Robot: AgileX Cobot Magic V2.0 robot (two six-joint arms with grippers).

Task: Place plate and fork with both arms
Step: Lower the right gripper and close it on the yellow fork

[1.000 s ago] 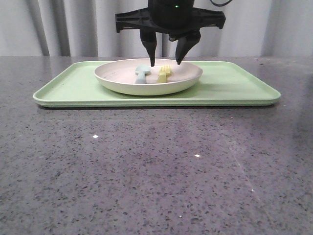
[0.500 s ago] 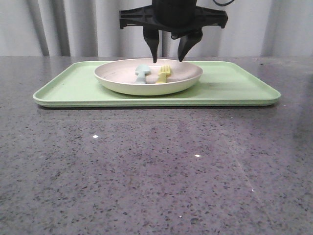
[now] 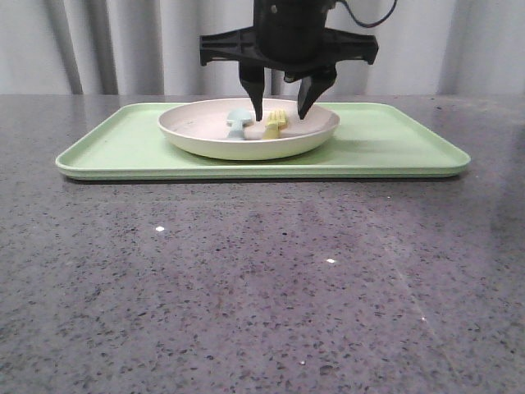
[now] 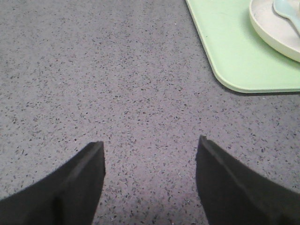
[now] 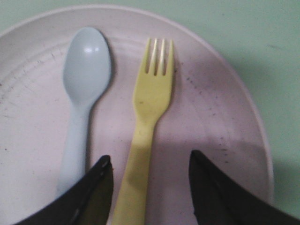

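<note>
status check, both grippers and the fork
Right gripper open, fingers straddling fork handle in plate. Left gripper open over bare table, holding nothing. Spoon close beside fork.

I seem to work in a staged test room rather than a real kitchen: my desk (image 3: 246,287) is a dark speckled stone-look slab, a plain grey curtain (image 3: 123,45) closes off the back, and only a light-green tray (image 3: 394,139) of plastic tableware sits here.

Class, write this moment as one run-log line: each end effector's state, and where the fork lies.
right end effector: open, straddling fork handle | left end effector: open over bare table | fork: on plate beside spoon
</note>
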